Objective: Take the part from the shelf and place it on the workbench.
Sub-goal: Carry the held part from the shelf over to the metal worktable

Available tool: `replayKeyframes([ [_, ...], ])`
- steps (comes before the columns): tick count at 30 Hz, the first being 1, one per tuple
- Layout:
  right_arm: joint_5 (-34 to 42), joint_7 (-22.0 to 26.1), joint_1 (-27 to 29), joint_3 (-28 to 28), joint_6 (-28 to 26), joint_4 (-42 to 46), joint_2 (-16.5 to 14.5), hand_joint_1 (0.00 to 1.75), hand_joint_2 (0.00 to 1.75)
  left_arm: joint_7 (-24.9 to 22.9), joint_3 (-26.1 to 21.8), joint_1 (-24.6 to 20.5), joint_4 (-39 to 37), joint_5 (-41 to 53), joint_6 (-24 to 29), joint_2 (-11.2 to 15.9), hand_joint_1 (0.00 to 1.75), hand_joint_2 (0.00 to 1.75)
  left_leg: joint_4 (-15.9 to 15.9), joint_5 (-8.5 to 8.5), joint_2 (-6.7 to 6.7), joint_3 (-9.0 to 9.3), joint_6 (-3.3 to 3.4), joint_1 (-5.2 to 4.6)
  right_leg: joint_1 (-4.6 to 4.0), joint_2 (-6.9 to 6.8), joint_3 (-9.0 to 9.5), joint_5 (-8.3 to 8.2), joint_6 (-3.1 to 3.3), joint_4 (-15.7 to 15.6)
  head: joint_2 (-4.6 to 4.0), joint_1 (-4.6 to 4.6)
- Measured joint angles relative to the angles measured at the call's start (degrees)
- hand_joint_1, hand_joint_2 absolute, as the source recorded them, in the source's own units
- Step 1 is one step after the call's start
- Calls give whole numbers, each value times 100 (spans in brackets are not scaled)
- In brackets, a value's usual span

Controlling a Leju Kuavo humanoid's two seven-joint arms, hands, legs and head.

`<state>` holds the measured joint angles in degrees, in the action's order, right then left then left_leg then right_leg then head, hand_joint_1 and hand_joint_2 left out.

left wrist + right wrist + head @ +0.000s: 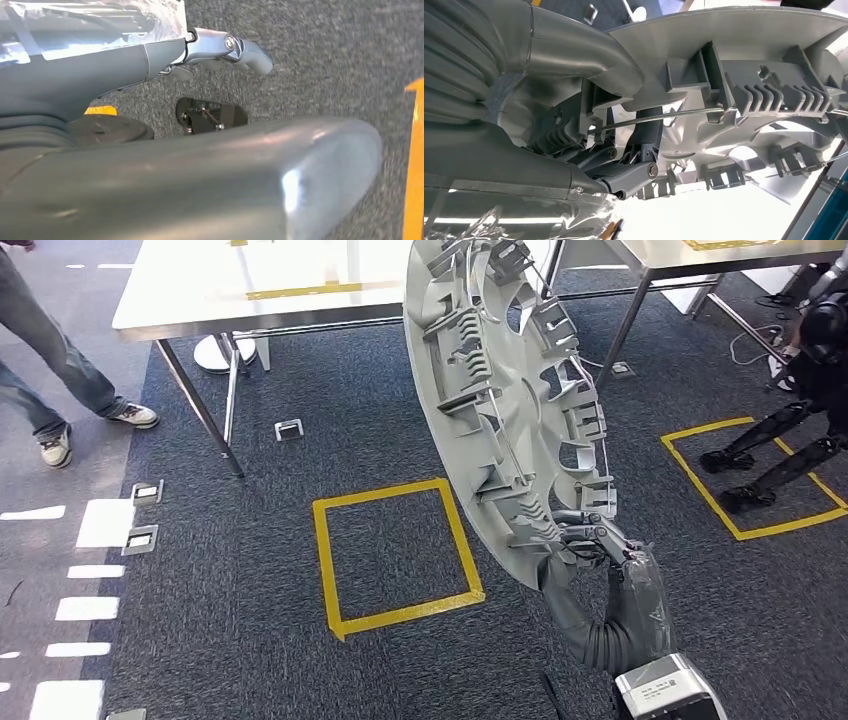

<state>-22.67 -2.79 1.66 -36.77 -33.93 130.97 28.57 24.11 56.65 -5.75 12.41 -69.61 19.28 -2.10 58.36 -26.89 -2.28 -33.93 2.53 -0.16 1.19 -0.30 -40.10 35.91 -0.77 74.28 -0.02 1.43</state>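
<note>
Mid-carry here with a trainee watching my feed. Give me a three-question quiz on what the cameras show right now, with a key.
1. True or false: the right robot hand grips the grey wheel cover at its lower rim.
2. Multiple choice: the yellow tape square on the carpet lies (A) under the white table, (B) on open carpet, to the left of the cover in the head view, (C) on the tabletop.
3. Fill in: the left robot hand hangs over the carpet and holds ______.

Key: 1 true. 2 B. 3 nothing.
</note>
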Motion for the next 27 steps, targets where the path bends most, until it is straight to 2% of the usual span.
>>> replayKeyframes([
  [1, -4, -12, 0, -1, 7, -1, 0, 175, 175, -3, 0, 3, 0, -1, -1, 0, 0, 0, 7, -9, -89, 16, -5, -1, 2, 17, 26, -198, 11, -162, 0, 12],
  [2, -13, -24, 1, -1, 14, -1, 1, 175, 175, -5, 0, 5, 0, -2, -2, 0, 0, 0, 18, -21, -176, 33, -18, 1, 8, 67, 146, -465, 24, -516, 0, 25],
  [3, -22, -35, 0, -2, 21, -2, 1, 175, 175, -8, -1, 4, 0, -4, -3, -1, 0, 0, 32, -37, -254, 39, -38, -1, 21, 183, 295, -662, 40, -889, 0, 38],
  [4, -34, -45, 0, -2, 28, 0, 2, 175, 175, -10, -1, -1, 1, -9, -5, -1, 0, 0, 58, -49, -329, 29, -62, -2, 36, 294, 424, -784, 51, -1216, 0, 44],
  [5, -43, -54, 2, -3, 34, 1, 3, 175, 175, -12, -1, -4, 1, -15, -9, -1, 0, 0, 75, -52, -391, 5, -91, 4, 41, 381, 503, -824, 59, -1407, 0, 48],
  [6, -46, -60, 1, -4, 38, 2, 4, 175, 175, -16, -1, -2, 1, -25, -12, -1, 0, 0, 80, -49, -446, -22, -125, 14, 39, 424, 532, -794, 72, -1470, 0, 48],
  [8, -25, -72, -4, -6, 41, 4, 5, 175, 175, -23, 0, 17, 1, -43, -39, 3, 0, 0, 76, -49, -509, -56, -196, 36, 35, 344, 554, -794, 118, -1513, 0, 51],
  [9, 1, -76, -5, -7, 40, 4, 5, 175, 175, -24, 0, 29, 1, -51, -64, 3, 0, 0, 111, -80, -440, -76, -231, 31, 43, 304, 582, -775, 156, -1540, 0, 40],
  [10, 28, -76, -3, -8, 38, 4, 4, 175, 175, -23, 1, 33, 2, -57, -96, 4, 0, 0, 244, -152, -311, -134, -262, 24, 54, 267, 619, -754, 192, -1569, 0, 11],
  [12, 67, -60, 6, -11, 32, 3, 4, 175, 175, -22, 1, 27, 2, -67, -152, 2, 0, 0, 862, -406, 11, -416, -315, 25, 53, 190, 714, -673, 237, -1599, 0, -64],
  [13, 75, -50, 8, -14, 31, 2, 4, 175, 175, -23, 1, 23, 2, -69, -169, 2, 0, 0, 1254, -528, 99, -607, -334, 38, 47, 148, 765, -635, 242, -1598, 0, -93],
  [14, 78, -43, 10, -20, 34, 2, 4, 175, 175, -26, 1, 24, 2, -69, -177, 2, 0, 0, 1552, -578, 137, -765, -349, 50, 43, 106, 823, -592, 239, -1596, 0, -108],
  [15, 79, -47, 11, -27, 41, 2, 4, 175, 175, -31, 1, 29, 2, -67, -179, 2, 0, 0, 1667, -522, 149, -844, -356, 57, 42, 74, 887, -547, 232, -1595, 0, -121],
  [16, 81, -62, 10, -33, 48, 2, 4, 175, 175, -36, 1, 36, 2, -64, -179, 2, 0, 0, 1552, -352, 153, -821, -353, 61, 41, 45, 961, -498, 221, -1595, 0, -134],
  [18, 88, -104, 8, -38, 65, 0, 4, 175, 175, -45, 1, 48, 2, -60, -179, 4, 0, 0, 896, 91, 169, -563, -309, 55, 44, -3, 1117, -395, 193, -1611, 0, -153],
  [19, 92, -124, 3, -39, 74, -3, 3, 175, 175, -48, 1, 49, 2, -58, -178, 5, 0, 0, 587, 213, 182, -413, -273, 37, 41, -21, 1179, -352, 167, -1630, 0, -160],
  [20, 95, -144, -2, -41, 87, -7, 3, 175, 175, -50, 1, 49, 2, -57, -178, 7, 0, 0, 360, 212, 193, -287, -225, 15, 39, -32, 1220, -325, 135, -1657, 0, -172],
  [22, 100, -230, -21, -45, 137, -16, 2, 175, 175, -61, 4, 52, 2, -53, -177, 8, 0, 0, 162, 51, 203, -143, -137, -21, 32, -40, 1255, -333, 57, -1686, 0, -185],
  [24, 77, -422, -84, -53, 243, -41, 2, 175, 175, -83, 8, 60, 2, -46, -178, 9, 0, 0, 7, -43, 190, -2, -70, 3, 39, -39, 1155, -450, -1, -1466, 0, -176],
  [26, 24, -644, -178, -82, 374, -85, 1, 175, 175, -108, 17, 55, 2, -33, -179, 8, 0, 0, -101, -100, 172, 163, -14, 34, 44, -25, 782, -557, -29, -879, 0, -141],
  [27, 4, -733, -215, -104, 430, -115, -1, 175, 175, -119, 24, 51, 2, -19, -181, 5, 0, 0, -125, -143, 161, 230, 5, 37, 45, -19, 522, -515, -37, -541, 0, -112],
])
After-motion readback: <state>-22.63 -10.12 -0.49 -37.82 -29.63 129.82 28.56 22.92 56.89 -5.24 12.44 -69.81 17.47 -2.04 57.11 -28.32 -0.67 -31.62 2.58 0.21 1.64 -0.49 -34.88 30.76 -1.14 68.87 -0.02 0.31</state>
